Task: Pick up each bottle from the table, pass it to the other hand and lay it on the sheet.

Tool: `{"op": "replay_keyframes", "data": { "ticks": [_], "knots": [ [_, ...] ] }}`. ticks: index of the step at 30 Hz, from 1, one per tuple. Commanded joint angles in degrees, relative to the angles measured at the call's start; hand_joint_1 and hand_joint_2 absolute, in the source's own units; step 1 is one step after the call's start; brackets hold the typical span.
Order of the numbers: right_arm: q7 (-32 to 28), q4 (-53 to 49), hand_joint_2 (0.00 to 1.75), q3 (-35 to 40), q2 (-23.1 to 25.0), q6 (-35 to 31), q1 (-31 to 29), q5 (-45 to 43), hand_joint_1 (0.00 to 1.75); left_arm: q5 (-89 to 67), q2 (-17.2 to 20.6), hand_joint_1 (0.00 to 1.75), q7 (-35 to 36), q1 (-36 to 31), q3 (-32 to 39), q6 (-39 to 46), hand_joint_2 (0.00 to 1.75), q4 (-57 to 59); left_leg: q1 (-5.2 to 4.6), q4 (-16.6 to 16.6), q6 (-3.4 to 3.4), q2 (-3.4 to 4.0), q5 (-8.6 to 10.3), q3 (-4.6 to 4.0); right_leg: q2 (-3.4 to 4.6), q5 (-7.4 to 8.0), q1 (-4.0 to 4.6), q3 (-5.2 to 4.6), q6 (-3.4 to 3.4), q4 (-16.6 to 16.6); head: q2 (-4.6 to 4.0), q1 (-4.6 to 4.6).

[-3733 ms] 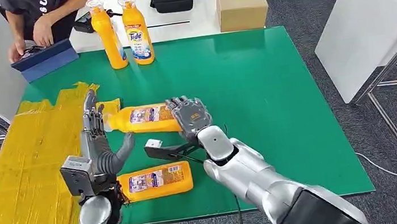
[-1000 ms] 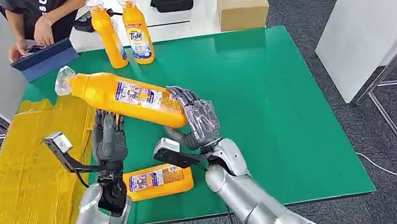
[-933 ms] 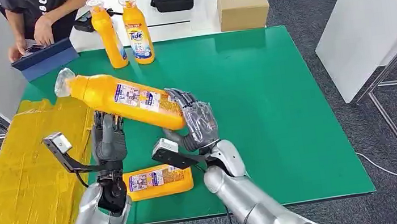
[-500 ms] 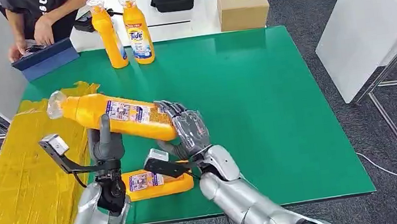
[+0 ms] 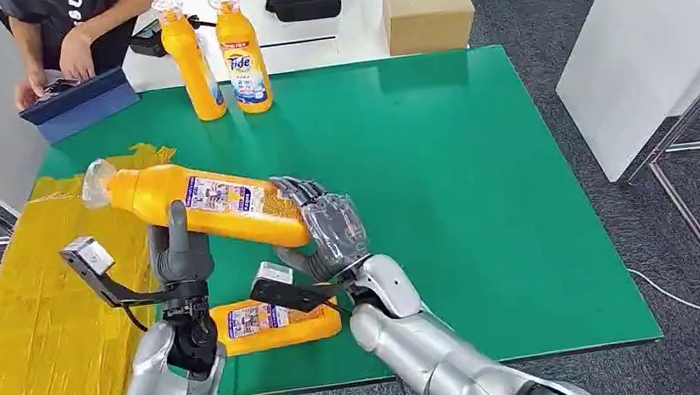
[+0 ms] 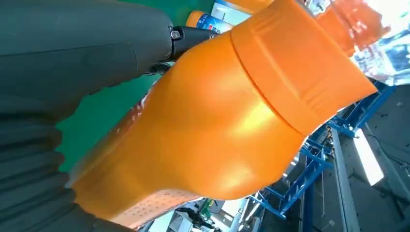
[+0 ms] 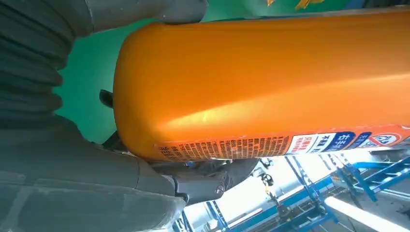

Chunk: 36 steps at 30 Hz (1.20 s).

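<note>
Gripping the bottle (image 5: 201, 204) base in right hand (image 5: 330, 230), left hand (image 5: 182, 253) open beneath its body

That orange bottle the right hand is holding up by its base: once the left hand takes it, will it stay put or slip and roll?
The raised bottle looks stiff, glossy plastic, so probably slippery. The right hand holds only its base, so it may tip capward. The left hand is under its middle. Its rounded body might roll on the yellow sheet.

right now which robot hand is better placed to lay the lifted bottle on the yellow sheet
Left. The left robot hand is already under the lifted bottle, on the side of the yellow sheet. The right robot hand grips the bottle's base, farther from the sheet.
</note>
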Motion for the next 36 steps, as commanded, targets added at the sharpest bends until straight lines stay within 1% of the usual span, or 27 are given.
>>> {"op": "replay_keyframes", "data": {
  "ticks": [1, 2, 5, 7, 8, 9, 10, 11, 12, 13, 17, 18, 19, 22, 26, 27, 28, 29, 30, 32, 33, 34, 35, 36],
  "knots": [
    [-0.4, 4.1, 1.75, 4.2, -0.6, -0.2, -3.6, -1.3, 1.75, -0.2, 1.0, 0.0, 0.1, -2.0, 0.8, 0.2, 1.75, 0.8, -0.02, 0.0, -0.09, -0.03, -0.09, 0.2, -0.09, -0.11, -0.01, 0.21, -0.03, 0.0, 0.0, 0.0],
    [-0.4, 4.1, 1.75, 4.5, -0.6, -0.2, -3.6, -1.7, 1.75, -0.2, 1.0, 0.0, 0.1, -2.0, 0.8, 0.2, 1.75, 0.9, -0.02, 0.0, -0.12, -0.02, -0.14, 0.29, -0.11, -0.16, -0.01, 0.29, -0.03, 0.0, 0.0, 0.0],
    [-0.8, 3.9, 1.75, 6.0, -0.6, -0.2, -3.9, -2.9, 1.75, -0.2, 1.2, 0.0, 0.3, -2.3, 0.8, 0.2, 1.75, 1.6, -0.01, 0.0, -0.08, 0.01, -0.07, 0.14, -0.05, -0.07, 0.0, 0.14, -0.02, 0.0, 0.0, 0.0],
    [-0.5, 4.0, 1.75, 7.8, -0.6, 0.1, -4.1, -4.0, 1.75, -0.2, 1.1, 0.0, 0.5, -2.5, 0.7, -0.1, 1.75, 2.1, -0.03, 0.0, -0.12, -0.02, -0.15, 0.31, -0.11, -0.18, -0.02, 0.3, -0.03, 0.1, 0.0, 0.0],
    [-0.4, 4.0, 1.75, 8.6, -0.6, 0.8, -4.1, -4.8, 1.75, -0.2, 1.1, 0.0, 0.5, -2.6, 0.7, -0.3, 1.75, 2.4, -0.01, 0.0, -0.09, -0.02, -0.09, 0.19, -0.08, -0.11, -0.01, 0.19, -0.03, 0.0, 0.0, 0.02],
    [-0.7, 4.5, 1.75, 10.1, -0.6, 1.3, -4.1, -6.3, 1.75, -0.2, 1.0, 0.0, 0.5, -2.9, 0.8, -0.4, 1.75, 2.9, -0.01, 0.0, -0.13, -0.03, -0.15, 0.32, -0.12, -0.17, 0.0, 0.32, -0.04, 0.0, 0.0, 0.0],
    [-0.5, 4.5, 1.75, 10.7, -0.6, 2.4, -4.0, -7.1, 1.75, -0.2, 1.0, 0.0, 0.5, -3.1, 0.7, -0.7, 1.75, 3.0, -0.01, 0.0, -0.09, -0.01, -0.07, 0.17, -0.07, -0.08, 0.0, 0.17, -0.03, 0.0, 0.0, 0.0],
    [-0.5, 4.2, 1.75, 11.3, -0.6, 3.0, -3.8, -7.7, 1.75, -0.2, 1.0, 0.0, 0.5, -3.4, 0.6, -0.8, 1.75, 3.3, -0.02, 0.0, -0.12, -0.02, -0.14, 0.31, -0.1, -0.17, -0.01, 0.3, -0.04, 0.0, 0.0, 0.0],
    [-0.6, 4.4, 1.75, 12.5, -0.6, 3.6, -3.8, -8.6, 1.75, -0.3, 1.1, 0.0, 0.5, -4.0, 0.5, -1.0, 1.75, 3.8, -0.01, 0.0, -0.1, -0.04, -0.09, 0.22, -0.11, -0.12, 0.0, 0.22, -0.03, 0.0, 0.0, 0.02],
    [-0.8, 4.3, 1.75, 13.2, -0.6, 4.3, -3.6, -9.1, 1.75, -0.3, 1.1, 0.0, 0.5, -4.5, 0.5, -1.0, 1.75, 4.1, -0.01, 0.0, -0.12, -0.06, -0.13, 0.31, -0.14, -0.16, 0.0, 0.31, -0.04, 0.0, 0.0, 0.0],
    [-0.8, 4.1, 1.75, 13.9, -0.6, 4.9, -3.6, -9.9, 1.75, -0.1, 1.2, 0.0, 0.3, -4.8, 0.6, -1.1, 1.75, 4.1, 0.0, 0.0, -0.07, -0.06, -0.04, 0.11, -0.11, -0.06, 0.01, 0.11, -0.02, 0.0, 0.0, 0.0],
    [-0.9, 4.1, 1.75, 14.1, -0.6, 5.0, -3.7, -10.1, 1.75, 0.0, 1.2, 0.0, 0.2, -4.8, 0.6, -1.1, 1.75, 4.1, -0.01, 0.0, -0.1, -0.09, -0.09, 0.24, -0.16, -0.13, 0.0, 0.24, -0.03, 0.0, 0.0, 0.0],
    [-1.1, 4.2, 1.75, 15.1, -0.6, 6.2, -3.9, -11.2, 1.75, 0.1, 1.3, 0.0, -0.2, -4.8, 0.8, -1.1, 1.75, 3.8, 0.0, 0.0, -0.08, -0.05, -0.05, 0.14, -0.1, -0.08, 0.01, 0.13, -0.02, 0.0, 0.0, 0.0],
    [-0.8, 4.2, 1.75, 16.7, -0.6, 6.6, -3.9, -12.0, 1.75, 0.4, 1.3, 0.0, -0.8, -4.9, 0.9, -1.4, 1.75, 3.3, 0.0, 0.0, -0.1, -0.07, -0.07, 0.2, -0.14, -0.11, 0.01, 0.2, -0.03, 0.0, 0.0, 0.0],
    [-0.8, 4.2, 1.75, 16.7, -0.6, 6.6, -3.9, -12.0, 1.75, 0.4, 1.3, 0.0, -0.8, -4.9, 0.9, -1.4, 1.75, 3.3, 0.0, 0.0, -0.07, -0.07, -0.04, 0.12, -0.13, -0.08, 0.01, 0.12, -0.02, 0.0, 0.0, 0.0],
    [-0.8, 4.2, 1.75, 17.0, -0.6, 7.0, -3.9, -12.5, 1.75, 0.5, 1.3, 0.66, -1.0, -4.8, 0.8, -1.6, 1.75, 3.1, 0.0, 0.0, -0.08, -0.09, -0.04, 0.14, -0.15, -0.09, 0.01, 0.14, -0.03, 0.0, 0.0, 0.0],
    [-0.8, 4.5, 1.75, 17.4, -0.6, 6.8, -4.1, -12.9, 1.75, 0.7, 1.3, 1.61, -1.1, -4.8, 0.8, -1.7, 1.75, 2.9, 0.01, 0.0, -0.08, -0.08, -0.05, 0.13, -0.14, -0.08, 0.02, 0.14, -0.03, 0.0, 0.0, 0.0],
    [-0.8, 4.7, 1.75, 17.8, -0.6, 6.8, -4.1, -13.2, 1.75, 0.8, 1.4, 1.75, -1.2, -4.8, 0.7, -1.9, 1.75, 2.8, 0.0, 0.0, -0.11, -0.09, -0.11, 0.26, -0.16, -0.15, 0.01, 0.25, -0.04, 0.0, 0.0, 0.0],
    [-0.8, 4.7, 1.75, 17.9, -0.6, 6.8, -4.2, -13.2, 1.75, 0.8, 1.4, 1.75, -1.2, -4.8, 0.7, -2.0, 1.75, 2.8, 0.0, 0.0, -0.12, -0.08, -0.14, 0.31, -0.17, -0.18, 0.01, 0.31, -0.04, 0.0, 0.0, 0.0],
    [-0.7, 4.8, 1.75, 18.2, -0.6, 6.7, -4.2, -13.5, 1.75, 0.8, 1.5, 1.75, -1.2, -4.8, 0.7, -2.0, 1.75, 2.6, 0.0, 0.0, -0.07, -0.06, -0.04, 0.12, -0.11, -0.07, 0.0, 0.12, -0.02, 0.0, 0.0, 0.0],
    [-0.5, 4.7, 1.75, 18.5, -0.6, 6.7, -4.3, -13.6, 1.75, 0.8, 1.6, 1.75, -1.2, -4.7, 0.7, -2.0, 1.75, 2.4, 0.0, 0.0, -0.11, -0.09, -0.09, 0.23, -0.16, -0.13, 0.01, 0.23, -0.04, 0.0, 0.0, 0.0],
    [-0.5, 4.7, 1.75, 18.5, -0.6, 6.7, -4.3, -13.6, 1.75, 0.8, 1.6, 1.75, -1.2, -4.7, 0.7, -2.0, 1.75, 2.4, 0.02, 0.0, -0.08, -0.06, -0.04, 0.11, -0.11, -0.06, 0.02, 0.12, -0.03, 0.0, 0.0, 0.0],
    [-0.5, 4.7, 1.75, 18.5, -0.6, 6.7, -4.3, -13.6, 1.75, 0.8, 1.6, 1.75, -1.2, -4.7, 0.7, -2.0, 1.75, 2.4, 0.02, 0.0, -0.11, -0.08, -0.1, 0.23, -0.15, -0.13, 0.03, 0.24, -0.04, 0.0, 0.0, 0.0],
    [-0.4, 4.9, 1.75, 19.0, -0.6, 6.5, -4.5, -14.1, 1.75, 0.8, 1.6, 1.75, -1.2, -4.6, 0.6, -1.9, 1.75, 2.2, 0.0, 0.0, -0.08, -0.07, -0.06, 0.15, -0.13, -0.09, 0.01, 0.15, -0.03, 0.0, 0.0, 0.0]
  ]
}}
